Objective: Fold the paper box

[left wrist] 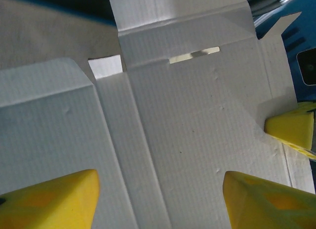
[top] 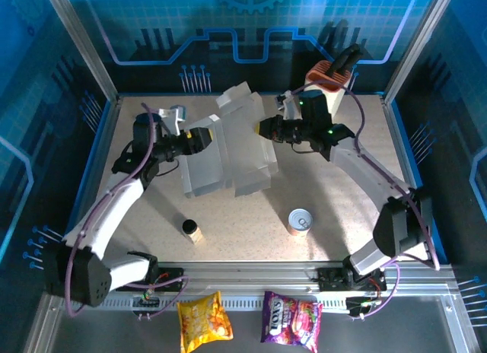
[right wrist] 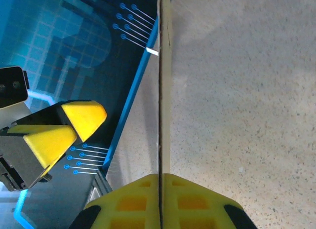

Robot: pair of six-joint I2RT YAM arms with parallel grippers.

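Observation:
The paper box (top: 228,147) hangs opened out above the middle of the table, held up by my right gripper, grey-white inside up, with its flaps raised at the back and along both sides. My left gripper (top: 207,138) is at the box's left wall. In the left wrist view it (left wrist: 160,199) is open, its yellow fingers (left wrist: 49,199) wide apart over the box's inner panel (left wrist: 187,120). My right gripper (top: 266,128) is at the box's right wall. In the right wrist view it (right wrist: 160,189) is shut on the thin edge of that wall (right wrist: 164,91), which stands upright between the pads.
A tin can (top: 300,221) stands front right of the box and a small dark-capped bottle (top: 189,228) front left. A cream knife block with an orange top (top: 329,83) stands at the back right, behind the right arm. Two snack bags (top: 204,319) lie beyond the near rail.

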